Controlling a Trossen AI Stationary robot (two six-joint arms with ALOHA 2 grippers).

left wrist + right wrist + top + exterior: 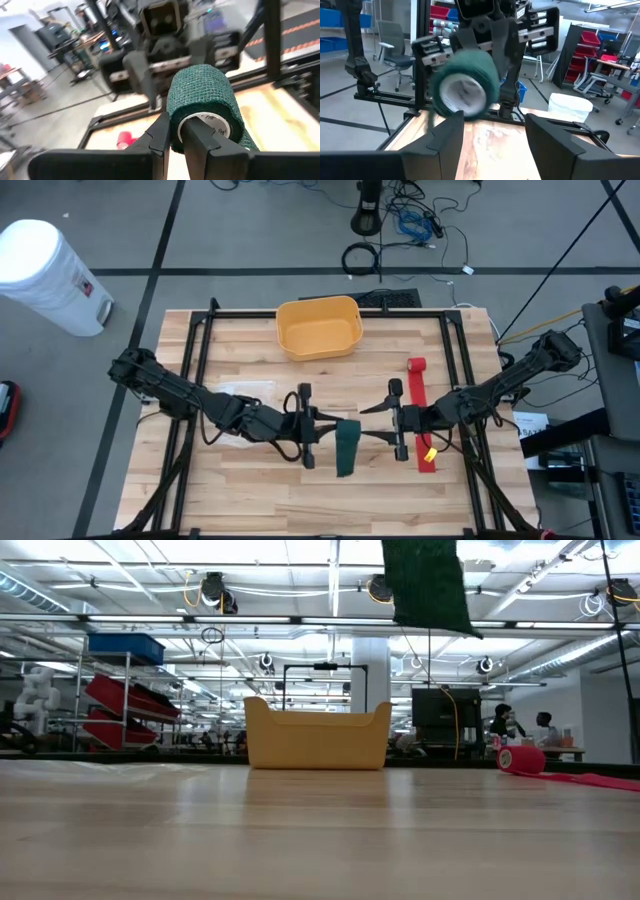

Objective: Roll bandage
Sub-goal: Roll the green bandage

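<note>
Left gripper (322, 429), in the high view, is clenched on the green bandage roll (346, 446), held above the tabletop (250, 480) in front of the yellow bin (318, 326); the right gripper (383, 424) faces it with fingers spread, released. Low view: a green tail (428, 585) hangs loose. Left wrist view: most of the green bandage is wound (the tail is not). A red bandage (420, 415) beside the bin lies mostly unrolled, so little is left rolled.

Wooden table (250, 480) bears yellow bin (318, 327), red bandage (420, 415).
</note>
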